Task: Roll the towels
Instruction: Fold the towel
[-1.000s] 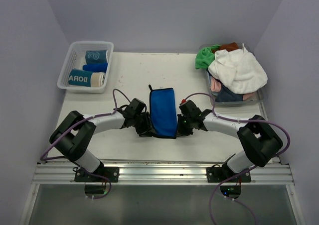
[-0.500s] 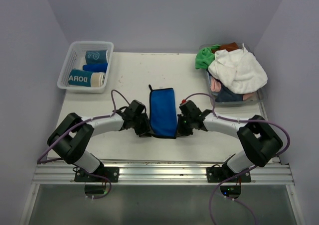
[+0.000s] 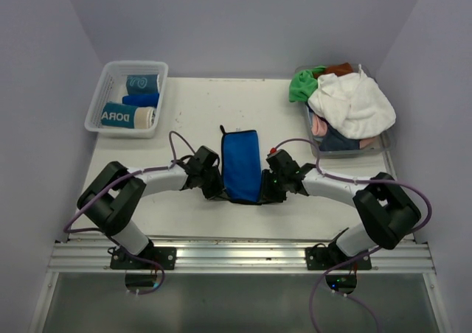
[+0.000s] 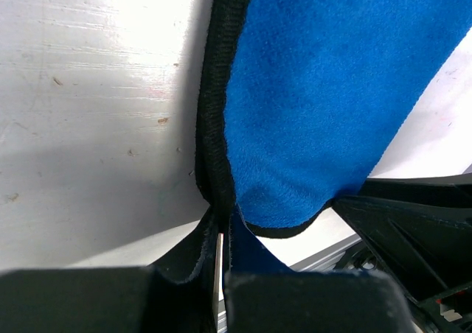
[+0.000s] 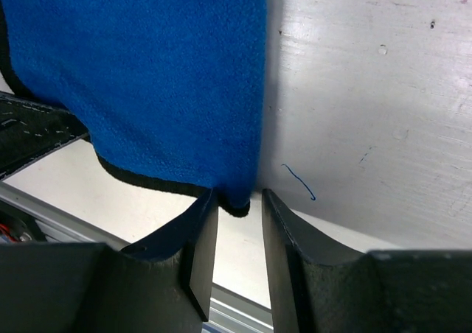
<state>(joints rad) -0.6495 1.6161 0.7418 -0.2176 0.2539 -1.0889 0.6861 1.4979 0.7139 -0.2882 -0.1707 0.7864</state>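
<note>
Fingers [image 4: 177, 263] of the left tool [image 4: 221, 233] are pressed together on the black-bound hem of the blue towel [image 4: 332, 90], pinching it at the towel's near left corner. The right tool [image 5: 234, 208] stands with its two fingers apart. The towel's near right corner hangs in the gap between them, and neither finger clearly presses on the cloth.

From above, the left tool [image 3: 214, 189] and right tool [image 3: 267, 193] face each other across the near end of the blue towel [image 3: 242, 165]. The towel lies spread flat in the middle of the surface [image 3: 192, 112], closer to the near edge than the far one. Its long sides run from near to far, and a small black loop [image 3: 222, 130] sticks out at its far left corner.

At the far left corner of the surface sits a clear basket [image 3: 99, 90] with three rolled towels in it: a teal one [image 3: 141, 83], a blue one [image 3: 141, 99] and a teal and beige one with white letters [image 3: 127, 116]. At the far right corner a bin [image 3: 346, 150] holds a loose heap of towels, with white [image 3: 352, 104] on top, green [image 3: 302, 86] at the far left and pink [image 3: 318, 127] beneath.
</note>
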